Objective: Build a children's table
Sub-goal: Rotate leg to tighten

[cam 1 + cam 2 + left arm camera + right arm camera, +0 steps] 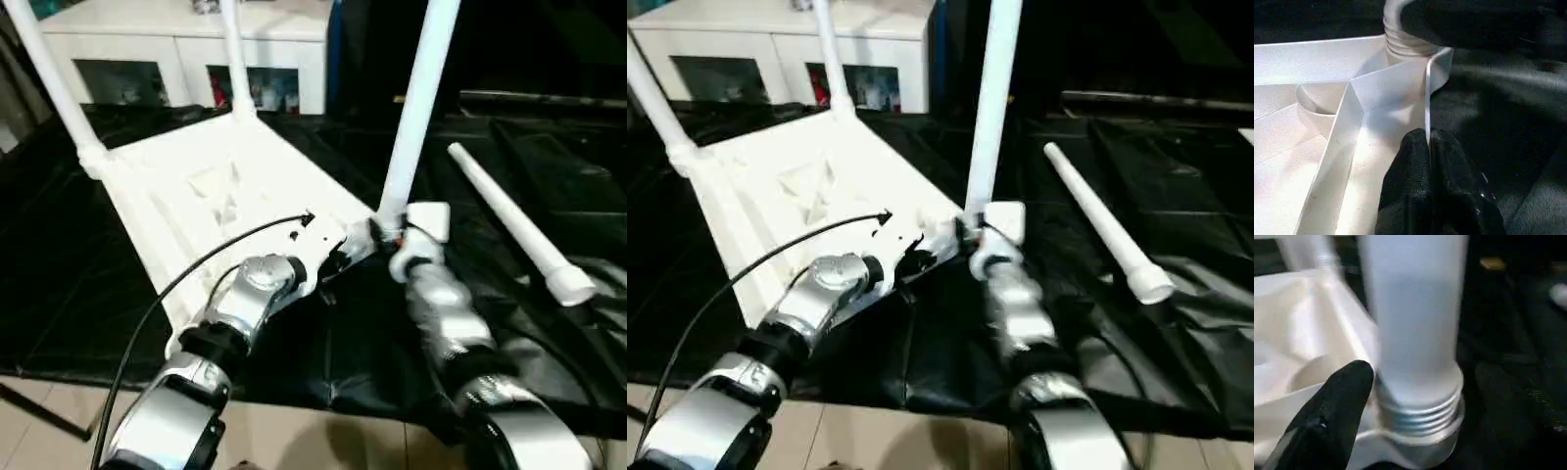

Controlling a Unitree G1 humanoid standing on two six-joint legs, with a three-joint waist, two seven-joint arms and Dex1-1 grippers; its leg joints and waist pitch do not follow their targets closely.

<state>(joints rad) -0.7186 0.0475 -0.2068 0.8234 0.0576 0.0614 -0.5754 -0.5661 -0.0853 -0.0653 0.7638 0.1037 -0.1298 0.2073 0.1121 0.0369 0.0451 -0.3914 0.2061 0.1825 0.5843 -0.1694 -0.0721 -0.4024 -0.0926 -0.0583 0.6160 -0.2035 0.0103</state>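
Observation:
The white tabletop (220, 191) lies upside down on black cloth, ribs up. Three white legs stand in its corner sockets: one at the far left (49, 78), one at the back (235, 59), and one at the near right corner (416, 108). The thread of the near right leg (1418, 416) shows above its socket. A loose leg (514, 225) lies on the cloth to the right. My left gripper (1428, 139) is shut on the tabletop's thin rim beside that corner. My right gripper (390, 238) sits at the base of the near right leg, open, with one finger (1342, 406) just beside the thread.
A white cabinet with glass doors (186, 44) stands behind the tabletop. The black cloth (490, 304) covers the work area, with pale floor (294, 431) at its near edge. A black cable (167, 289) arcs over my left forearm.

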